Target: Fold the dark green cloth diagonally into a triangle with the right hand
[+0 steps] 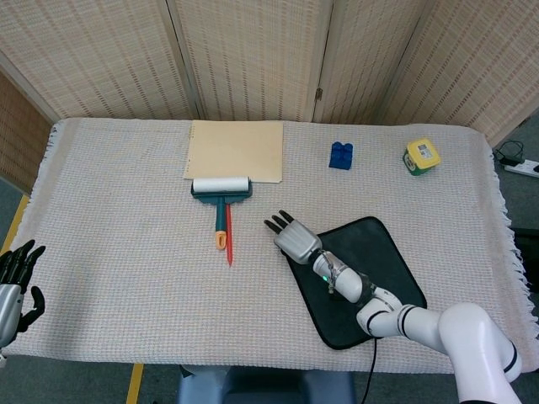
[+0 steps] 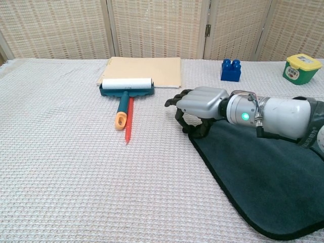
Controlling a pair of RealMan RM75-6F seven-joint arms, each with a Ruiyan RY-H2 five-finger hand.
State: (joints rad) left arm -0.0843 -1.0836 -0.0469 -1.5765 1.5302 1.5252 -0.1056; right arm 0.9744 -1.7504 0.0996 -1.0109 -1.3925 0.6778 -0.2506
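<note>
The dark green cloth point(image 1: 375, 273) point(image 2: 263, 174) lies flat on the table, right of centre, one corner pointing left. My right hand point(image 1: 293, 240) point(image 2: 201, 107) sits over that left corner. Its upper fingers reach out leftwards, while the lower fingers point(image 2: 195, 130) curl down onto the cloth's tip. Whether they have pinched the fabric is hidden by the hand itself. The cloth's edge stays on the table. My left hand point(image 1: 17, 282) hangs off the table's front left edge with fingers apart, holding nothing.
A lint roller point(image 1: 221, 189) point(image 2: 126, 86) and a red pencil point(image 1: 228, 242) point(image 2: 128, 122) lie left of the right hand. Behind them is a tan sheet point(image 1: 236, 147) point(image 2: 144, 68). A blue block point(image 1: 340, 155) point(image 2: 231, 70) and a yellow-green box point(image 1: 421, 156) point(image 2: 302, 68) stand at the back right.
</note>
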